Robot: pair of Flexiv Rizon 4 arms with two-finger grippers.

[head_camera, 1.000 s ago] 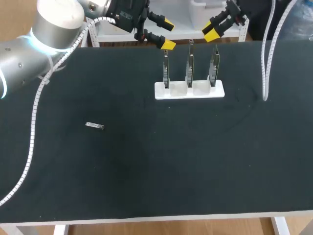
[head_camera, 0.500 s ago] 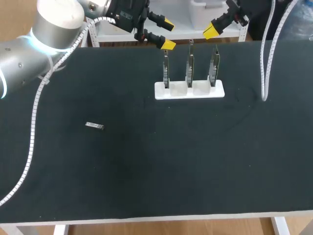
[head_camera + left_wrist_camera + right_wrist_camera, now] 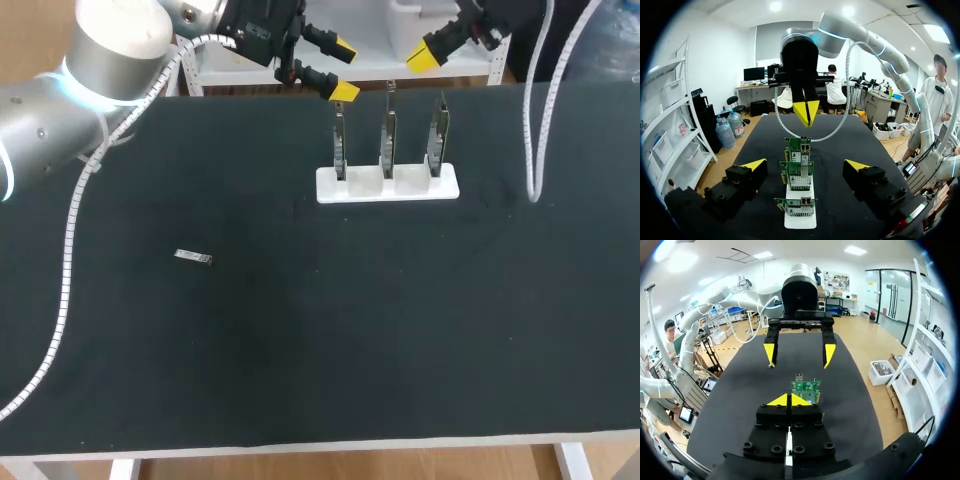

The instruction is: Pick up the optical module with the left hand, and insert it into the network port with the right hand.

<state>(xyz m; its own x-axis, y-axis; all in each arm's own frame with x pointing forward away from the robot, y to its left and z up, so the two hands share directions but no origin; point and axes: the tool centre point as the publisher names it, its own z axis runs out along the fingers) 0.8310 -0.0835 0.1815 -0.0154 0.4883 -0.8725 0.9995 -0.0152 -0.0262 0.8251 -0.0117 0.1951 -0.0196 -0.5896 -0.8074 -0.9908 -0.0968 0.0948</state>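
The optical module (image 3: 193, 257), a small silvery bar, lies flat on the black table (image 3: 300, 340) at the left, far from both grippers. It shows small in the right wrist view, not in the left. A white holder (image 3: 387, 184) at the back middle carries three upright green network boards (image 3: 388, 135). My left gripper (image 3: 344, 70) hangs open over the table's far edge, just left of the boards. My right gripper (image 3: 422, 58) is shut on nothing, behind the boards. In the left wrist view the boards (image 3: 799, 172) stand ahead of my open left gripper (image 3: 805, 165), with the shut right gripper (image 3: 805, 111) beyond them.
The right arm's white cable (image 3: 530, 150) hangs down over the table's right back part. In the right wrist view the shut right gripper (image 3: 789, 400) faces a board (image 3: 806, 387) and the open left gripper (image 3: 799, 347) beyond it.
My right gripper has shut from partly open and drifted slightly left; its cable swung left with it. The left arm and the module have not moved.
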